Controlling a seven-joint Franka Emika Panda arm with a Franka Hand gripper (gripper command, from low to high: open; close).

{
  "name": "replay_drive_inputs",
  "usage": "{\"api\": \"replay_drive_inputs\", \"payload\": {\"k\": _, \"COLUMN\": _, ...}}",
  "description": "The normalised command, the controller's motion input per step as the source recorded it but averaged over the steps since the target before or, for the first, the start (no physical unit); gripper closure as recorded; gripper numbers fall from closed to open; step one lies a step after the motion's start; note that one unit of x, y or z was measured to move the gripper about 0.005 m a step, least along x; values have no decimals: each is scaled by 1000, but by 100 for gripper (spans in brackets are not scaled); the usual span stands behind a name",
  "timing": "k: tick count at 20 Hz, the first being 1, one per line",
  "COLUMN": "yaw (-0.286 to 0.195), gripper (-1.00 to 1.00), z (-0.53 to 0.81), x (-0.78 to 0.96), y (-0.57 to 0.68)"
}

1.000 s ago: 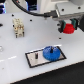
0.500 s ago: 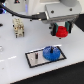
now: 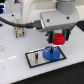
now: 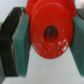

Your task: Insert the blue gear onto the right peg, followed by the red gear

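Observation:
The red gear hangs above the table with my gripper shut on it. In the wrist view the red gear fills the middle, its centre hole dark, clamped between the teal pads. Just below and toward the exterior view's left, the blue gear lies flat on the grey black-framed plate, over the right peg, which pokes up through its centre hole. The plate's other peg stands bare.
A small white fixture with dark slots stands at the back on the exterior view's left, with a black cable running past it. The white table's front edge lies below the plate.
My gripper has carried the red gear toward the exterior view's left and downward, closer to the blue gear. The blue gear and plate have not moved.

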Motion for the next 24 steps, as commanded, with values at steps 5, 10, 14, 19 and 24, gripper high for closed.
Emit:
{"api": "replay_drive_inputs", "payload": {"k": 5, "yaw": 0, "gripper": 100, "z": -79, "x": 181, "y": -166}}
{"api": "replay_drive_inputs", "payload": {"k": 10, "yaw": 0, "gripper": 100, "z": -94, "x": 76, "y": -111}}
{"api": "replay_drive_inputs", "payload": {"k": 14, "yaw": 0, "gripper": 100, "z": -36, "x": 52, "y": 25}}
{"api": "replay_drive_inputs", "payload": {"k": 19, "yaw": 0, "gripper": 100, "z": 249, "x": 21, "y": 23}}
{"api": "replay_drive_inputs", "payload": {"k": 24, "yaw": 0, "gripper": 100, "z": 424, "x": 6, "y": 24}}
